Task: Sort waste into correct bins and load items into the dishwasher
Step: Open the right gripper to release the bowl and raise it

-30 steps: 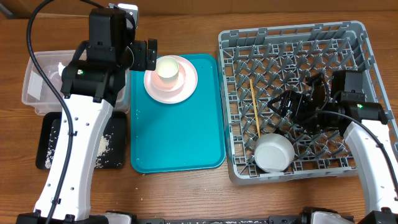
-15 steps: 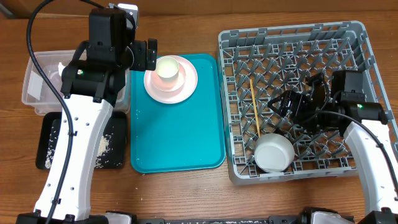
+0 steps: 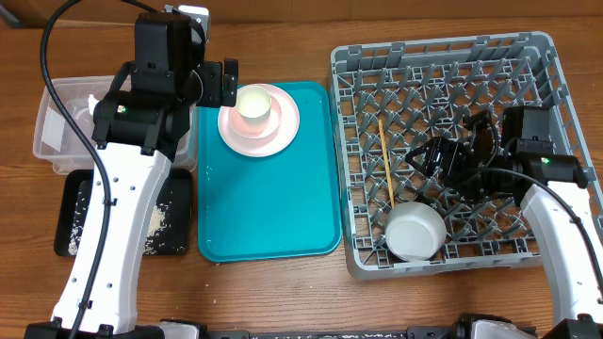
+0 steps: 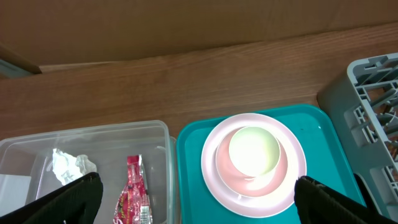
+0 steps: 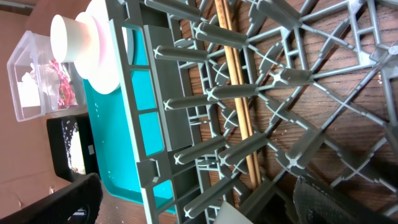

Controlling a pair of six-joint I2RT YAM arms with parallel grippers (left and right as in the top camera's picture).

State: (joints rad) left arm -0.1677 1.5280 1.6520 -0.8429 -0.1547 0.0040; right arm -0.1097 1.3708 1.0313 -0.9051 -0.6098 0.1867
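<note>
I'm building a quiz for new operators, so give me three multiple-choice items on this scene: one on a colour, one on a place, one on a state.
1. The plate under the cup is:
A. blue
B. pink
C. black

2. The bowl sits:
A. in the rack
B. on the plate
C. under the cup

3. The left gripper is:
A. shut on the cup
B. shut on the plate
C. open and empty

Answers:
1. B: a pink rim shows all round the white cup.
2. A: the bowl lies among the pegs at the rack's near edge.
3. C: in the left wrist view its fingers stand wide apart above the plate and touch nothing.
</note>
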